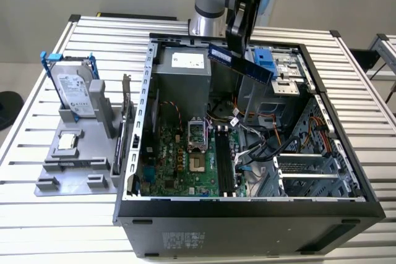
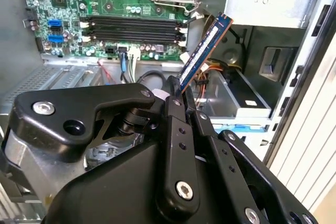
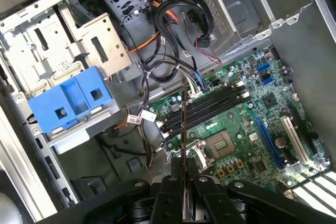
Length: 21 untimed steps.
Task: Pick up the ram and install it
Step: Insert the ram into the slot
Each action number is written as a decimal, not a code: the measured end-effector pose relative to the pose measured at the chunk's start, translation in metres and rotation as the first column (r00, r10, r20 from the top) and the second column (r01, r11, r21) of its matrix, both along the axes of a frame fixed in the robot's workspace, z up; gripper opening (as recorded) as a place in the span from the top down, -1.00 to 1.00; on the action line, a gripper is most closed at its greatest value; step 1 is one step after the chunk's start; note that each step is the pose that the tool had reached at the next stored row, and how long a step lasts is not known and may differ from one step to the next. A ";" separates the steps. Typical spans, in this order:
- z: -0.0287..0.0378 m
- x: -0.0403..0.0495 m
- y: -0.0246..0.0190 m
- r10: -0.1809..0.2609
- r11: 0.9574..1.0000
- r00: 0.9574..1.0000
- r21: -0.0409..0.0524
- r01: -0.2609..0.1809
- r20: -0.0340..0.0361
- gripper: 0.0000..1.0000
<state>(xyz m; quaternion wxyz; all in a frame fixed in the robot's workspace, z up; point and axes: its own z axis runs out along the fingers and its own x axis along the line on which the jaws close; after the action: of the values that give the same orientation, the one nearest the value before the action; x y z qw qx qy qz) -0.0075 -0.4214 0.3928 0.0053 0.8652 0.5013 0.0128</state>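
My gripper [image 1: 237, 46] is shut on the ram [image 1: 242, 64], a long bluish-dark stick held tilted in the air above the back of the open computer case [image 1: 133, 153]. In the second wrist view the ram [image 2: 206, 51] sticks out from between the black fingers [image 2: 173, 109]. The first wrist view has the ram [image 3: 184, 121] edge-on as a thin line, with the gripper [image 3: 184, 170] around its near end. The black memory slots [image 1: 226, 165] lie on the green motherboard [image 1: 176, 162] below. They appear again as memory slots [image 2: 134, 27] and memory slots [image 3: 207, 107] in both wrist views.
A grey fixture [image 1: 59, 174] at the exterior view's left holds a silver hard drive [image 1: 74, 91] in a blue-handled bracket and a small square processor chip [image 1: 67, 142]. Inside the case are a power supply [image 1: 182, 69], a blue drive bracket [image 3: 71, 100], loose cables [image 3: 176, 14] and the processor socket [image 1: 197, 134].
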 end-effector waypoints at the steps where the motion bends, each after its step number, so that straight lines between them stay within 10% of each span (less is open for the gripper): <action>1: 0.0000 0.0000 0.0000 -0.009 1.000 1.000 0.000 0.009 0.000 1.00; 21: 0.0000 0.0000 0.0000 -0.181 0.984 0.984 0.000 0.181 0.000 1.00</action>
<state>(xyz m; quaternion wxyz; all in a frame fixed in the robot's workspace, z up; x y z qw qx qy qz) -0.0075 -0.4214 0.3929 0.0064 0.9071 0.4206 0.0122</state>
